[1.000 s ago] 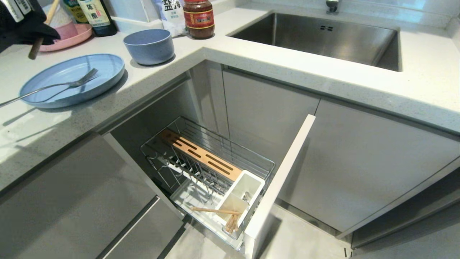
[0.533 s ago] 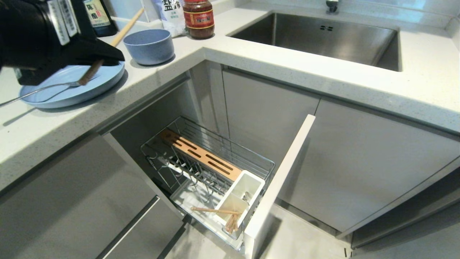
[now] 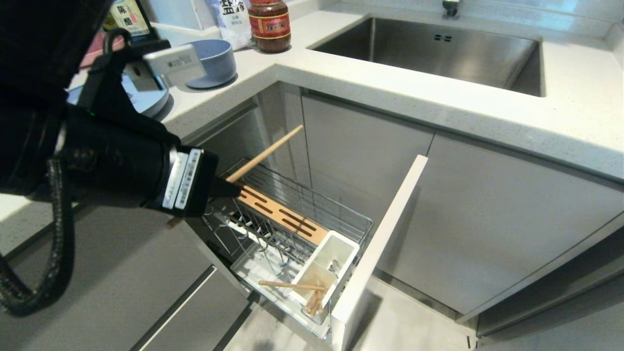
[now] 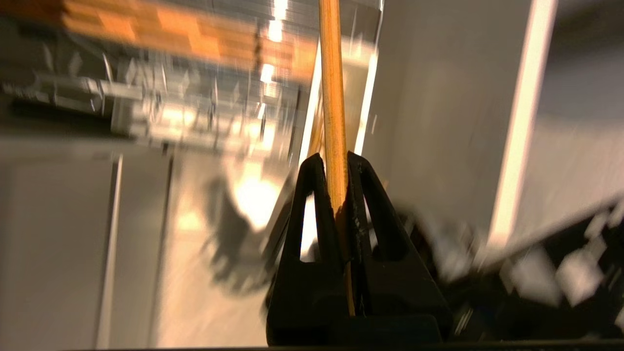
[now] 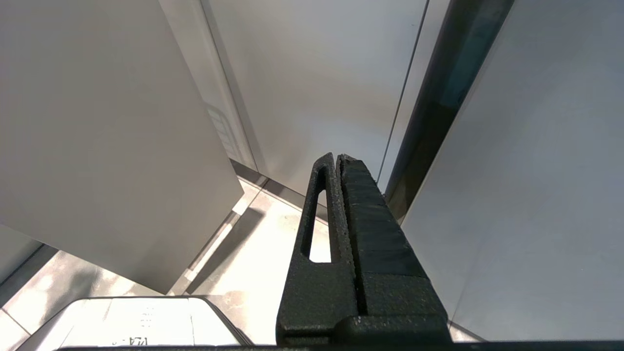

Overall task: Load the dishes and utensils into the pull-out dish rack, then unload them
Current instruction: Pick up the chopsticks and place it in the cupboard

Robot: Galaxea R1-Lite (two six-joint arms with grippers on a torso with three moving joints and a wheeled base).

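- Fingers (image 4: 312,204) of the left gripper (image 3: 229,187) are pinched shut on one wooden chopstick (image 3: 265,154), near its middle, above the far end of the pull-out dish rack (image 3: 292,214)
- That chopstick looks light, thin, stiff and smooth, so it could slip or swing; the hold near the middle should steady it
- More chopsticks (image 3: 312,297) sit in the white utensil cup (image 3: 325,265), one lying across its rim
- Bowl (image 3: 217,58) is on the surface (image 3: 438,97); the arm hides most of the plate (image 3: 151,100)
- Right gripper (image 5: 339,161) hangs by the cabinet doors, fingers pressed together, holding nothing
- A second ago the left gripper was up over the surface by the pink plate; now it has come down to the rack with the chopstick
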